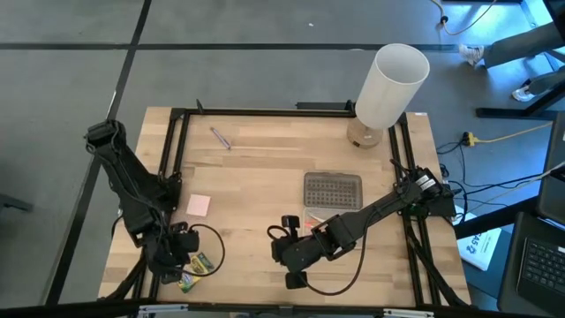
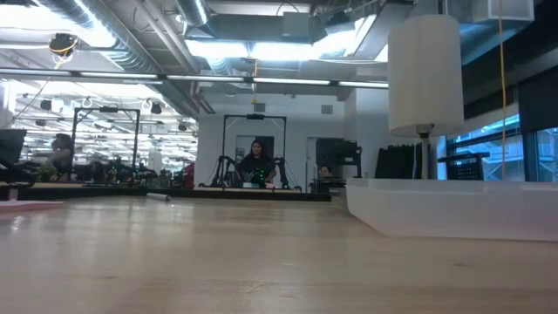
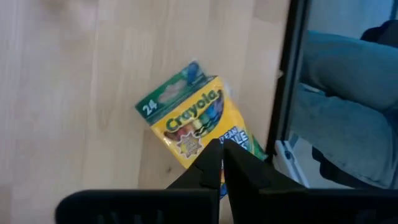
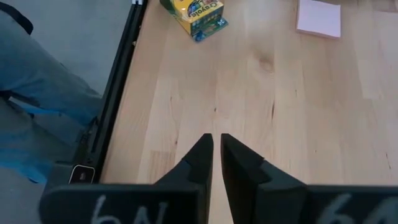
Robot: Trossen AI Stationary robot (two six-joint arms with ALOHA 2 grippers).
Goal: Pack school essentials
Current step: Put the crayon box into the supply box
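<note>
Green-yellow cardboard crayon box (image 3: 193, 124) lies flat at worktop's (image 1: 265, 159) near-left corner, close to black frame rail (image 3: 283, 81). Left tool (image 3: 222, 163) pressed together just above it, empty. Right tool (image 4: 216, 152) shut, empty, over bare wood mid-front. Pink square pad (image 1: 198, 205) nr left arm; purple pen (image 1: 220, 138) far back. Clear box w/ grey dotted lid (image 1: 333, 189) partly behind right arm.

The light wooden surface (image 1: 265, 168) stands on a grey floor (image 1: 221, 53) crossed by dark seam lines. A black frame (image 1: 265, 111) borders the surface. Cables, one yellow (image 1: 508, 134), trail over the floor on one side. Beyond, an open hall shows exposed ceiling ducts (image 2: 131, 35), bright strip lights (image 2: 279, 51), further black rigs (image 2: 255, 148) and a seated person (image 2: 257, 164). Windows (image 2: 514, 153) stand at the far right.
</note>
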